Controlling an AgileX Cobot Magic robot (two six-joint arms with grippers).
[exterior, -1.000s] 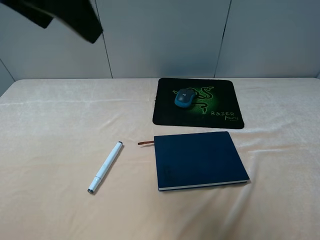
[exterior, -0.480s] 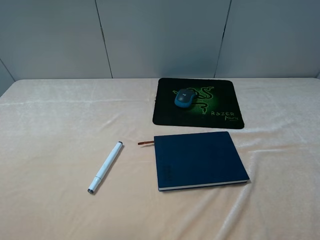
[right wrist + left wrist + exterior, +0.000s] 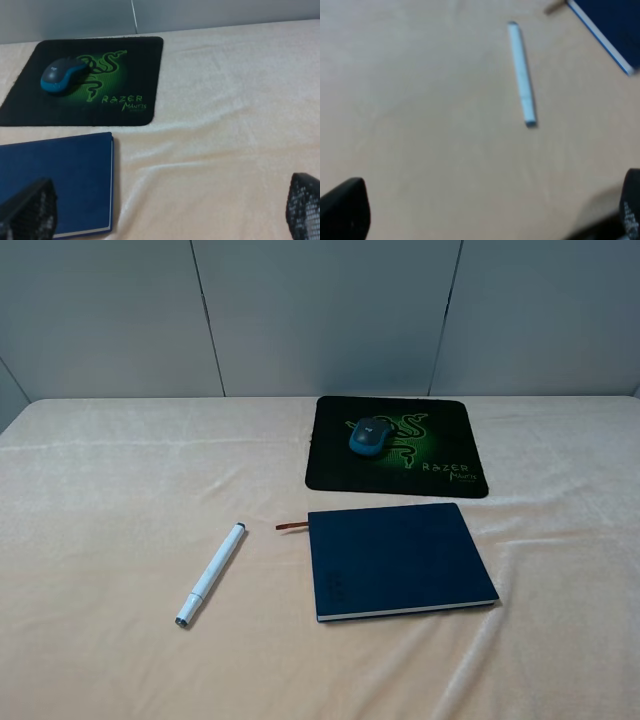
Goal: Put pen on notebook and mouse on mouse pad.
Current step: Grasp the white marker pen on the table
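The white pen [image 3: 210, 575] lies on the cloth, left of the navy notebook [image 3: 400, 558] and not touching it. On the black mouse pad [image 3: 445, 430] with its green logo rests the teal mouse [image 3: 370, 436], toward the pad's left side. Neither gripper appears in the exterior high view. The left wrist view looks down on the pen [image 3: 521, 75] and a notebook corner [image 3: 615, 25], well ahead of my open left gripper [image 3: 486, 207]. My right gripper [image 3: 165, 210] is open and empty, hovering near the notebook [image 3: 55, 175], with the mouse [image 3: 62, 75] and pad [image 3: 130, 60] beyond.
A cream cloth [image 3: 110, 490] covers the whole table. Grey wall panels [image 3: 320, 310] close off the far edge. The notebook's reddish-brown ribbon [image 3: 292, 526] sticks out from its upper left corner toward the pen.
A dark part of the left arm at the top left of the exterior view one second ago has gone out of frame. The pen, notebook, mouse and pad have not moved.
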